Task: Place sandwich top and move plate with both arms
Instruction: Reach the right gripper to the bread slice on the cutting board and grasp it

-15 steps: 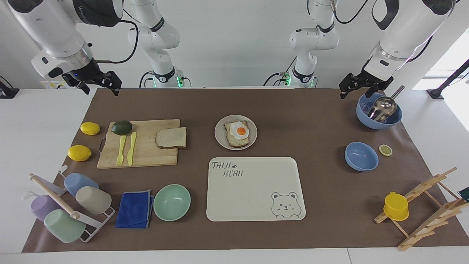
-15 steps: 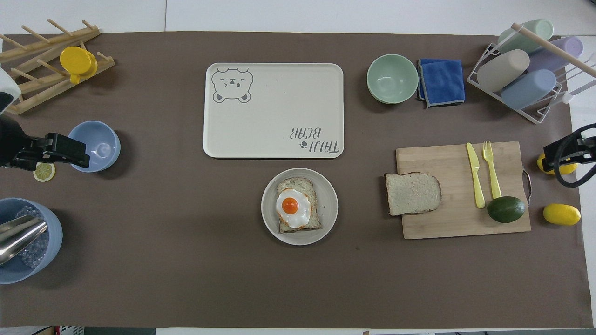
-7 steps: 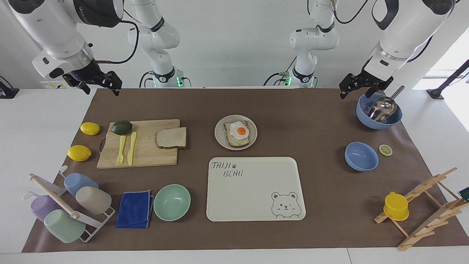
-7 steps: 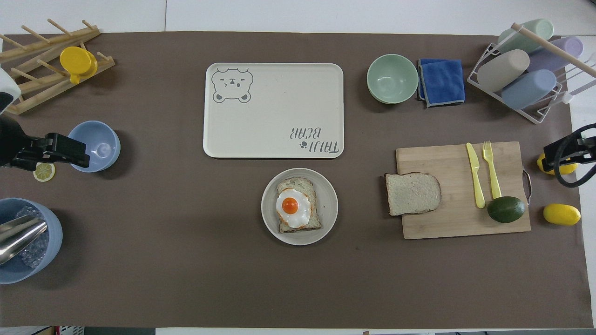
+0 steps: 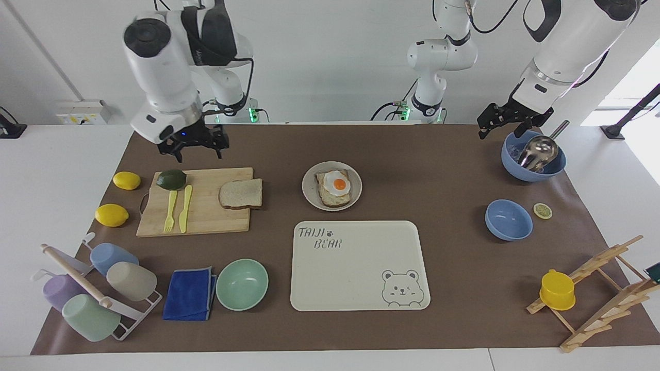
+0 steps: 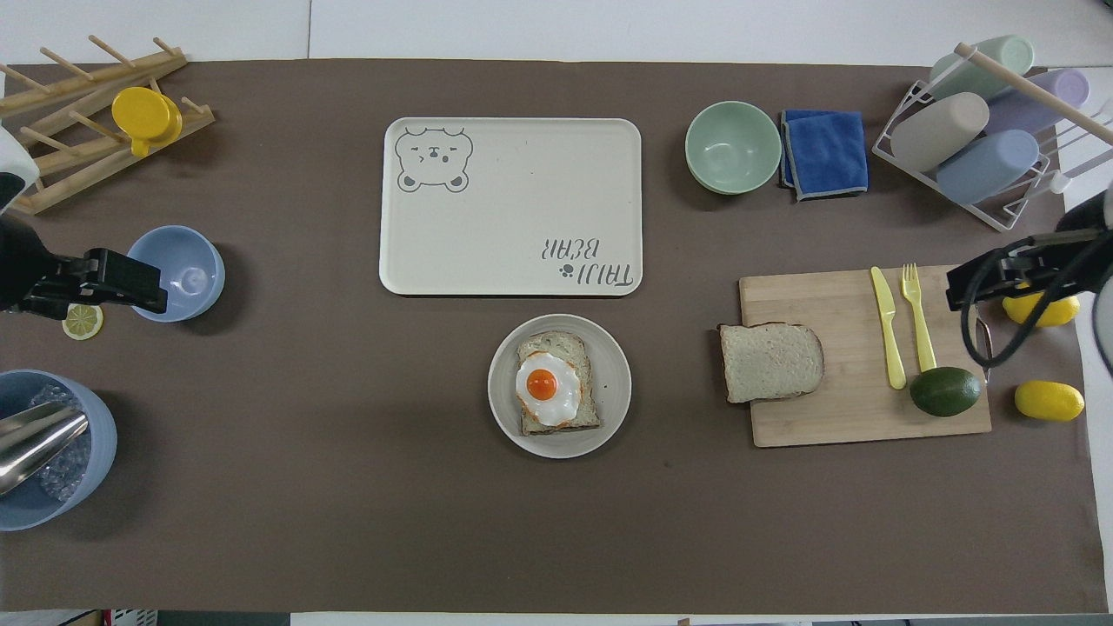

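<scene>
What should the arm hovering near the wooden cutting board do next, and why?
Probably the right gripper, open and empty above the wooden cutting board, should travel over the plain pale bread slice and lower onto it. That slice lies untouched on the board, while the egg-topped toast on the small round beige plate has no top. The left gripper waits above the small blue bowl.

The desk (image 5: pixel 443 180) has a brown cover. The plate (image 5: pixel 311 191) is beige-grey. The sandwich top (image 5: pixel 241 194) is pale with a brown crust. The tray (image 5: pixel 356 268) is cream with a grey bear drawing. The cloth (image 5: pixel 190 293) is blue.
</scene>
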Controlling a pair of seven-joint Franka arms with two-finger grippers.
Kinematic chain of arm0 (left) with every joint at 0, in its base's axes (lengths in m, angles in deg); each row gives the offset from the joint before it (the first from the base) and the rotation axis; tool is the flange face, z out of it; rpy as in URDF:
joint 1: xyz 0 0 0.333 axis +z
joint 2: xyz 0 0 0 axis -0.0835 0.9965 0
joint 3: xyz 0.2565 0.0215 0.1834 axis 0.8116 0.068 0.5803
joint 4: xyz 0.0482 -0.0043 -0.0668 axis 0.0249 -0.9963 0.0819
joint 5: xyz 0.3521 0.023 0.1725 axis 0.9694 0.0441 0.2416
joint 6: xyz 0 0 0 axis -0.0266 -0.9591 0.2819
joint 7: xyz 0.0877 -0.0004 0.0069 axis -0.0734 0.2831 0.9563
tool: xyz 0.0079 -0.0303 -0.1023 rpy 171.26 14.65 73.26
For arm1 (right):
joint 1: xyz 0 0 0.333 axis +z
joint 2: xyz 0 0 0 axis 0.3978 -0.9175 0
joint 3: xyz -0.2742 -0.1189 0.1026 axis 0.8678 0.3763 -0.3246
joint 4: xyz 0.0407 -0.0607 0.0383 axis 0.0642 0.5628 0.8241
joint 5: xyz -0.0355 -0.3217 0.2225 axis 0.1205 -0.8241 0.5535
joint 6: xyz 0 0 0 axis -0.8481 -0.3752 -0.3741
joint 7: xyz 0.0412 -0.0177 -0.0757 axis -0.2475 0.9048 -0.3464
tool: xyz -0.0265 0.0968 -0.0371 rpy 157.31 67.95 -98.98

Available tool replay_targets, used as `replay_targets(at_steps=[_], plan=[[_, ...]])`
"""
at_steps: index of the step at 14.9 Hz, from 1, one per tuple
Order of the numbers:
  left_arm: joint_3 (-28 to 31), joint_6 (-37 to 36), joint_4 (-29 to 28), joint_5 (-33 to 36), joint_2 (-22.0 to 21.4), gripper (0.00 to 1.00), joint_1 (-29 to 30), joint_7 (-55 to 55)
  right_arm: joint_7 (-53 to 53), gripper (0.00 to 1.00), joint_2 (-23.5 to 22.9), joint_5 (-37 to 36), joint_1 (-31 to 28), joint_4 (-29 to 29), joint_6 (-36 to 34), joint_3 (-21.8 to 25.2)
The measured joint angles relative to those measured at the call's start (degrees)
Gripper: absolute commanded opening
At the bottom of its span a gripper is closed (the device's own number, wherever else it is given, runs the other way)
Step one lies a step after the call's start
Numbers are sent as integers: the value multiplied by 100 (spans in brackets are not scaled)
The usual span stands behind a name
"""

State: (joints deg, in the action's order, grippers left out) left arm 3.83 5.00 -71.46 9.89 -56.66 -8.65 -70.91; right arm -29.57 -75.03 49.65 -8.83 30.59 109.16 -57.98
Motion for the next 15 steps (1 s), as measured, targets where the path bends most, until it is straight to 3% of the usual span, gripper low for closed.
replay_targets(at_steps=[6, 12, 15], plan=[[0, 0, 0, 0, 0, 100, 0, 0, 1607, 100, -587, -582, 1094, 956, 1146, -13], [0, 0, 0, 0, 0, 100, 0, 0, 2773, 100, -1446, -1623, 1704, 1154, 1144, -12], [0, 0, 0, 0, 0, 100, 0, 0, 2831, 95, -1584, -1726, 1720, 1185, 1156, 10]])
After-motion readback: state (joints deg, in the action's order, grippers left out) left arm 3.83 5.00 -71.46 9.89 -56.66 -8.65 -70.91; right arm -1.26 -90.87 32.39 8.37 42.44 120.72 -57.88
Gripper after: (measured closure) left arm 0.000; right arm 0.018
